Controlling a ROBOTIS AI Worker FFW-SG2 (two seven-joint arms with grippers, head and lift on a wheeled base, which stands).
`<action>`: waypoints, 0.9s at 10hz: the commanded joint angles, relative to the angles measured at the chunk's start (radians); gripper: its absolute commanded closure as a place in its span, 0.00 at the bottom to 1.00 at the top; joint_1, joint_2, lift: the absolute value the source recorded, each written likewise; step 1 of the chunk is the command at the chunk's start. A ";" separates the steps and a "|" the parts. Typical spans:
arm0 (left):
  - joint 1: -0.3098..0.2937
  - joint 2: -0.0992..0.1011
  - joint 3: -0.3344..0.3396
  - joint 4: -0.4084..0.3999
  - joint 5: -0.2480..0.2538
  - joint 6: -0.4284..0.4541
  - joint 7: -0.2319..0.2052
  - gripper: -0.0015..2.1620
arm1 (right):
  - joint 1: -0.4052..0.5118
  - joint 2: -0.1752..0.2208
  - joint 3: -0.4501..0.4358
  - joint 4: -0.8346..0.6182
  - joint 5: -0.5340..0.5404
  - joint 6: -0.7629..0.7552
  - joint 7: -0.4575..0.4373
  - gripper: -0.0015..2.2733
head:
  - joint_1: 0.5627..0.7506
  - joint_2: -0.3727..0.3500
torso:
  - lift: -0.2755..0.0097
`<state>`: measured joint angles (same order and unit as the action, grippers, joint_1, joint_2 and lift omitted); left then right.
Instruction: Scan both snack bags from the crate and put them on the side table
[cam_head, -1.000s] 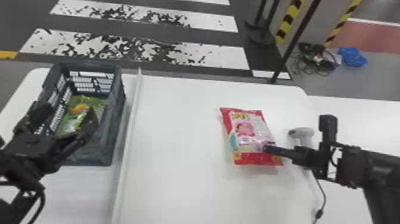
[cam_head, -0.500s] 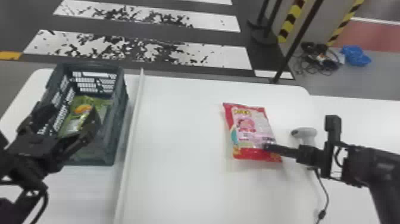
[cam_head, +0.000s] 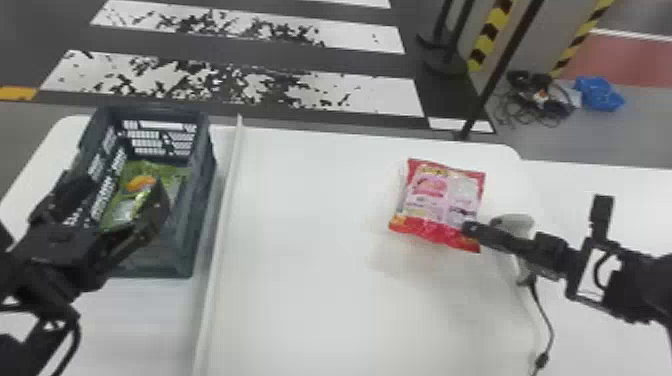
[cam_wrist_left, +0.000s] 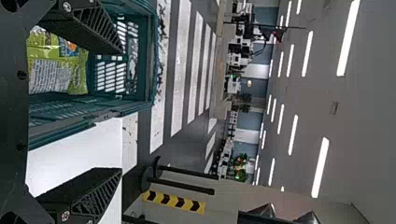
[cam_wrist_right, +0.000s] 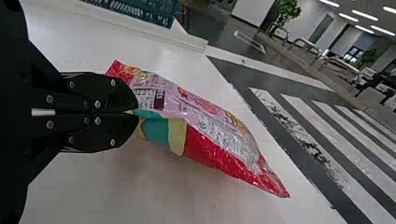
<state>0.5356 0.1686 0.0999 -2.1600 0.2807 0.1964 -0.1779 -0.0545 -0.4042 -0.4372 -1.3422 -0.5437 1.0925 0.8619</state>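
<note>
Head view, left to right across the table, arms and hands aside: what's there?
Crate with the green snack bag in it → raised white strip → red and pink snack bag → handheld scanner.

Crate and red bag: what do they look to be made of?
Crate: probably rigid moulded plastic with a dull finish; its stiff walls have regular lattice openings.
Red bag: glossy printed film, by the bright highlights and creases. It's likely plastic, though a foil layer can't be ruled out.
</note>
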 joint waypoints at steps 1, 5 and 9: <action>0.003 0.000 0.000 -0.004 0.002 -0.001 0.000 0.05 | 0.001 -0.002 -0.083 0.014 -0.111 0.045 0.003 0.99 | 0.70 0.31 | 0.66; 0.015 0.003 0.009 -0.015 0.003 -0.001 0.000 0.05 | 0.005 0.008 -0.307 0.021 -0.246 -0.010 -0.164 0.99 | 0.70 0.20 | 0.66; 0.012 0.005 0.011 -0.014 0.005 -0.001 0.000 0.05 | 0.015 0.002 -0.469 0.115 -0.265 -0.228 -0.386 0.99 | 0.70 0.03 | 0.66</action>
<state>0.5481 0.1734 0.1105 -2.1745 0.2858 0.1957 -0.1789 -0.0444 -0.4013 -0.8910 -1.2359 -0.8068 0.9088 0.4893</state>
